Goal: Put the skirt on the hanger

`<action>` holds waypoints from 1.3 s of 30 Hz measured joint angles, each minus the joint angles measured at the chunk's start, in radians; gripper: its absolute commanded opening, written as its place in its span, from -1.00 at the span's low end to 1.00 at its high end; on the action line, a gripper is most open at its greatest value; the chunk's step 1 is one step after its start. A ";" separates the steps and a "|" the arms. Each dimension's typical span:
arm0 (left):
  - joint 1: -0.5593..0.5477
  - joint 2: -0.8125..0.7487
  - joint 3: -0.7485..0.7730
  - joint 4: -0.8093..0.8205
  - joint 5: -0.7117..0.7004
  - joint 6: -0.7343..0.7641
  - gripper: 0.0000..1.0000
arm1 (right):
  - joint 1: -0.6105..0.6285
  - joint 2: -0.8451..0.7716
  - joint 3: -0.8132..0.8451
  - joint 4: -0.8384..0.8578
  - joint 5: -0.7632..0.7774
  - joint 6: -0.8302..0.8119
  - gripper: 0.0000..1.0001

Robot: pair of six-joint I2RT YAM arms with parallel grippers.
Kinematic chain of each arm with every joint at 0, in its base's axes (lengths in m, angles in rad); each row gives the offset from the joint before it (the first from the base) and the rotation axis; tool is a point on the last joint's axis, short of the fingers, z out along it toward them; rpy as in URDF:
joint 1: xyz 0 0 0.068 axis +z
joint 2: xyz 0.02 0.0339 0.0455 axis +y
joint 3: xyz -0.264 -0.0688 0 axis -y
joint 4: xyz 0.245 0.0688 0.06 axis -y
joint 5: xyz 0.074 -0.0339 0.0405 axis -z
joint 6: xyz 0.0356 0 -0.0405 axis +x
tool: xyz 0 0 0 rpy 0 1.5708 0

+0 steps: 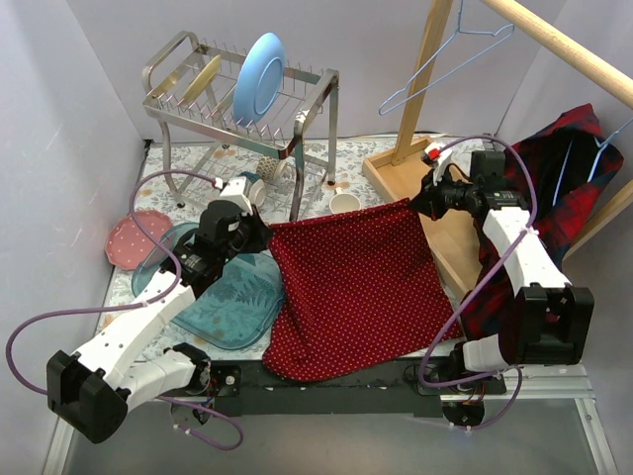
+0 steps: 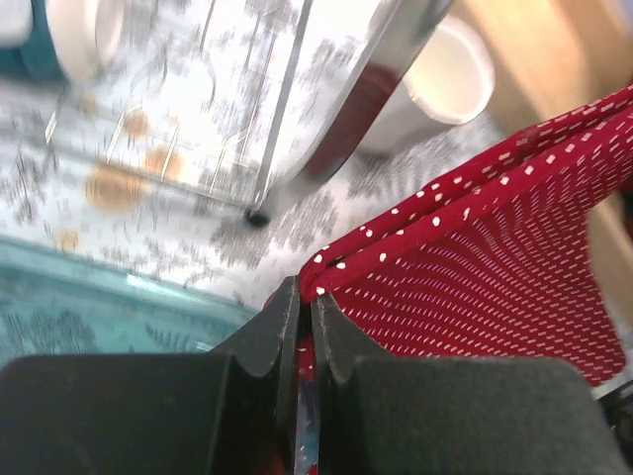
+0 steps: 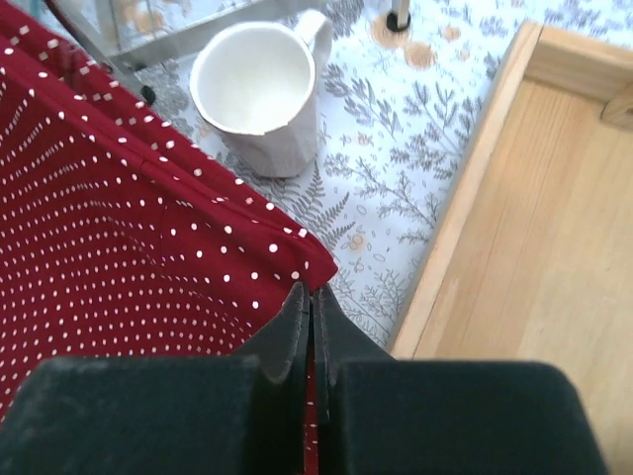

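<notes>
The skirt [image 1: 351,287] is bright red with small white dots and hangs stretched between both grippers, its lower part trailing to the table's front edge. My left gripper [image 1: 265,230] is shut on its top left corner [image 2: 326,269]. My right gripper [image 1: 420,205] is shut on its top right corner [image 3: 315,267]. A light blue wire hanger [image 1: 445,64] hangs from the wooden rail [image 1: 564,49] at the back right, above and behind the right gripper.
A metal dish rack [image 1: 242,99] with a blue plate stands at the back. A white cup [image 1: 344,204] sits behind the skirt. A wooden tray base [image 1: 450,242] lies at the right. A plaid shirt [image 1: 554,198] hangs at the far right. Teal trays [image 1: 223,297] and a pink plate [image 1: 134,237] lie at the left.
</notes>
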 measured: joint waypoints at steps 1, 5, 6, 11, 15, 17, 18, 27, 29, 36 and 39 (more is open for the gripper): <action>0.000 0.001 0.026 -0.002 0.000 0.009 -1.00 | -0.001 -0.012 0.008 -0.009 -0.009 -0.006 -0.97; 0.000 0.004 0.147 -0.014 0.000 0.045 -1.00 | -0.003 -0.037 0.068 -0.023 -0.032 -0.015 -0.97; 0.000 0.004 0.183 -0.016 0.000 0.055 -1.00 | -0.008 -0.047 0.089 -0.021 -0.037 -0.015 -0.97; 0.000 -0.005 0.224 0.009 0.030 0.074 -1.00 | -0.036 -0.146 0.105 -0.012 -0.037 -0.014 -0.97; 0.002 -0.047 0.115 0.031 0.093 0.067 -1.00 | -0.041 -0.251 0.047 -0.011 -0.031 -0.043 -0.97; 0.003 -0.063 0.059 0.023 0.143 0.053 -1.00 | -0.043 -0.298 -0.007 -0.034 -0.032 -0.078 -0.97; 0.004 -0.069 0.041 0.018 0.170 0.048 -1.00 | -0.044 -0.317 -0.033 -0.051 -0.032 -0.105 -0.97; 0.006 -0.147 -0.110 -0.051 0.524 -0.079 -1.00 | -0.048 -0.513 -0.293 -0.391 0.036 -0.473 -0.97; 0.006 -0.148 -0.153 -0.063 0.584 -0.103 -1.00 | -0.049 -0.550 -0.334 -0.451 0.060 -0.547 -0.97; -0.030 -0.150 -0.259 -0.112 0.706 -0.170 -1.00 | -0.048 -0.589 -0.399 -0.557 0.121 -0.685 -0.97; -0.070 -0.150 -0.260 -0.117 0.723 -0.182 -1.00 | -0.048 -0.586 -0.399 -0.593 0.122 -0.724 -0.97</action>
